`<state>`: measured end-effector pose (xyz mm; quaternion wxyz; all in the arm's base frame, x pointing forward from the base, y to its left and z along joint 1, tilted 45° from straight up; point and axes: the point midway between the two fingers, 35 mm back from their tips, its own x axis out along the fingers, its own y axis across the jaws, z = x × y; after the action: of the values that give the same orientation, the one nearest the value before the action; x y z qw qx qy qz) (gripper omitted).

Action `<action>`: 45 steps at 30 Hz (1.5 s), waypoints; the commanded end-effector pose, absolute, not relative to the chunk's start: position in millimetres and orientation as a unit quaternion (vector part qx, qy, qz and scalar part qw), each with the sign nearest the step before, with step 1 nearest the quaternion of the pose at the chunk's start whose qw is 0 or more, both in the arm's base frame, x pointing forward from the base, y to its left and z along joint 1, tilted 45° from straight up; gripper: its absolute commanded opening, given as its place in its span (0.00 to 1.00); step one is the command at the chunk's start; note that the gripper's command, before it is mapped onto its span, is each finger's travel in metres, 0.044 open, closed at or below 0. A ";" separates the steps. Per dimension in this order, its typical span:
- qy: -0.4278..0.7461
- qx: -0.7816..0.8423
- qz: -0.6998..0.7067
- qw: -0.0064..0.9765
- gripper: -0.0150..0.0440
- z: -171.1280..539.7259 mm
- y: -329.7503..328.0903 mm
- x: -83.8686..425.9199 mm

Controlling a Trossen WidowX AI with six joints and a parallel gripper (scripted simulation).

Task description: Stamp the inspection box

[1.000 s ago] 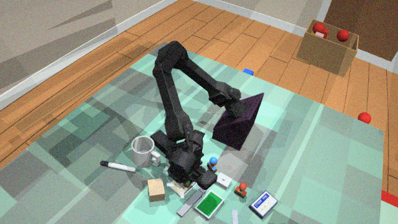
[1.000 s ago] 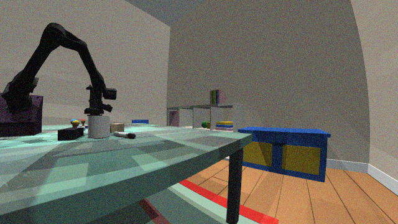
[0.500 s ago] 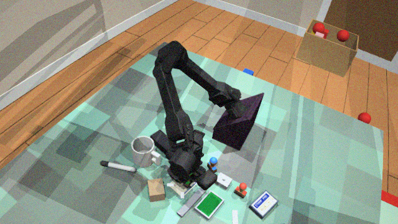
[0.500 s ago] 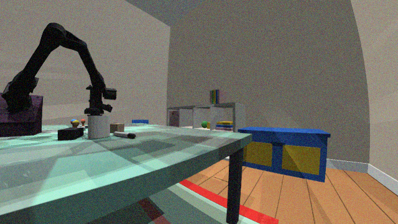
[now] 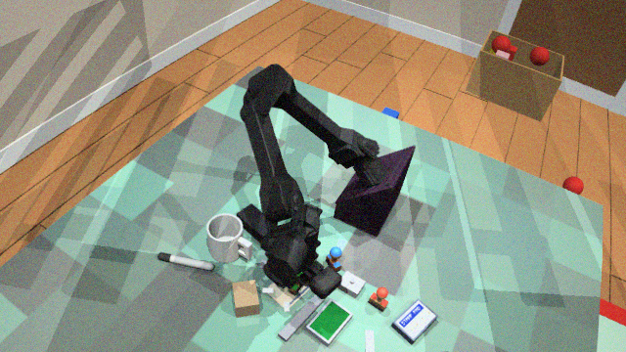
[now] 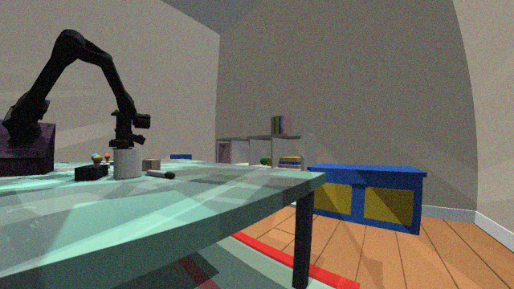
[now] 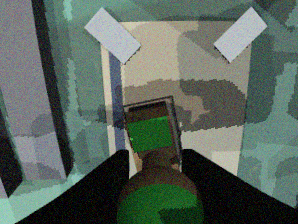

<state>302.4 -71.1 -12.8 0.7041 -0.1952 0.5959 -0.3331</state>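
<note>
My gripper (image 7: 154, 159) is shut on the green-knobbed stamp (image 7: 160, 206) (image 5: 295, 286), held upright with a green patch on its brown base. The stamp is over the cream card (image 7: 150, 50) (image 5: 281, 295), inside or just above a thin dark outline (image 7: 148, 101) that looks like the inspection box. Its underside is hidden, so I cannot tell whether it touches the card or whether a print lies beneath. White tape strips hold the card's corners. The green ink pad (image 5: 330, 322) lies open beyond the grey bar from the card.
The grey bar (image 5: 299, 319) (image 7: 35, 100) lies beside the card. A wooden block (image 5: 245, 299) (image 6: 151, 164), mug (image 5: 225, 238) (image 6: 128, 162) and marker (image 5: 186, 262) (image 6: 161, 173) stand nearby. Blue-knobbed (image 5: 335, 258) and red-knobbed (image 5: 380, 298) stamps, a white box (image 5: 352, 284) and the pad's lid (image 5: 415, 321) lie opposite.
</note>
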 end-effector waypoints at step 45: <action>0.598 -0.194 -0.334 0.703 0.25 7.3 -50.2 302.2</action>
<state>300.7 -54.6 3.0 0.7002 -0.1980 0.5994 -0.3334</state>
